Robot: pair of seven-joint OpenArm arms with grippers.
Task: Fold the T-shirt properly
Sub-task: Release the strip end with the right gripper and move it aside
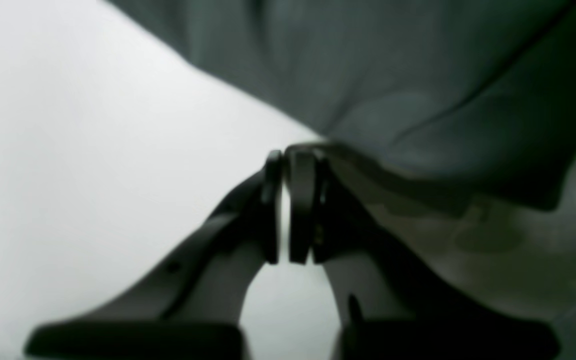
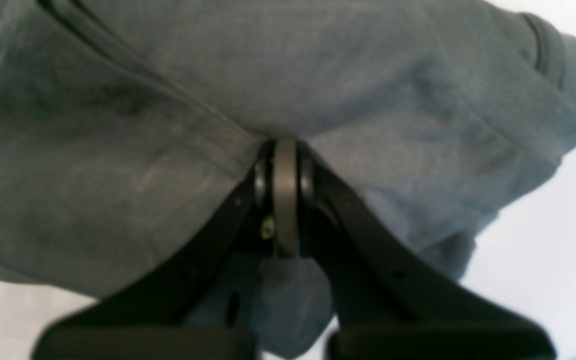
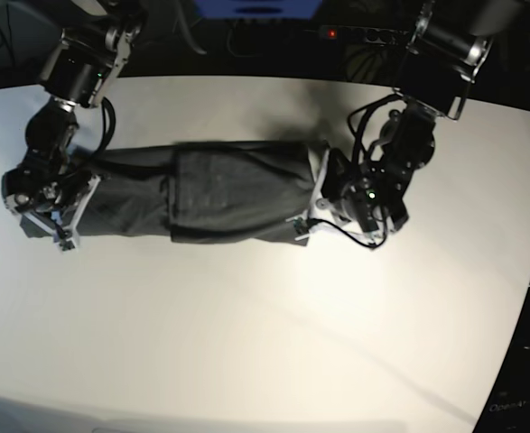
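The dark grey T-shirt (image 3: 219, 194) lies across the white table as a long narrow band, its sides folded in, stretched between my two grippers. At the band's right end in the base view, my left gripper (image 3: 320, 206) is shut on the cloth. The left wrist view shows its fingertips (image 1: 284, 155) pinching a corner of the T-shirt (image 1: 418, 75), with only a slit between the pads. My right gripper (image 3: 61, 215) holds the band's left end. In the right wrist view that gripper (image 2: 285, 145) is shut on a fold of the T-shirt (image 2: 168, 125), cloth bunched between its fingers.
The white table (image 3: 265, 343) spreads wide in front of the shirt and ends in a curved edge at the front (image 3: 526, 298). Behind its back edge stands dark equipment with a red light (image 3: 332, 33). Cables hang off the left arm (image 3: 359, 239).
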